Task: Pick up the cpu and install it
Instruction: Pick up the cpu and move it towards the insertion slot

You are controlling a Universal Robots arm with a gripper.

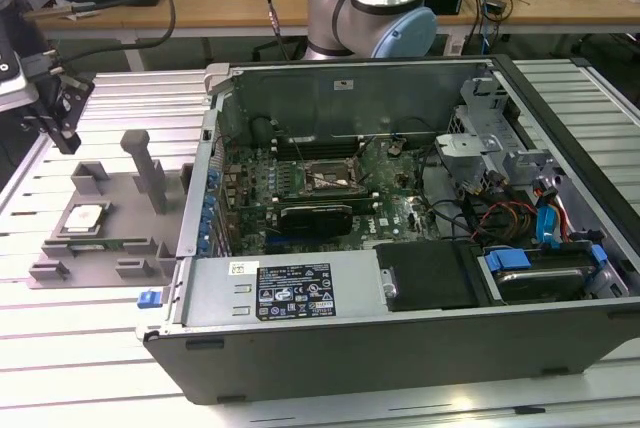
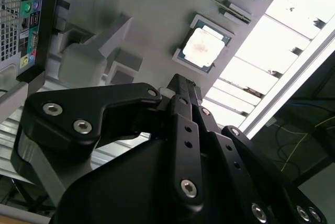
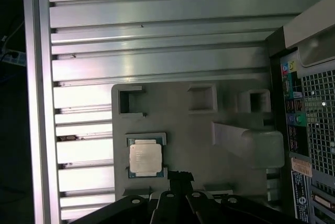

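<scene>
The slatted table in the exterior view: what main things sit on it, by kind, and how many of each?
cpu: 1
grey holder tray: 1
open computer case: 1
memory stick: 1
Total: 4

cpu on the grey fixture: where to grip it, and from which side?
Probably from straight above, pinching two opposite side edges. The cpu lies flat, lid up, seated in a shallow pocket of the grey fixture, so only its top and thin rim are exposed. In the first wrist view the pocket's walls seem to hug two edges; the other two look freer.
</scene>
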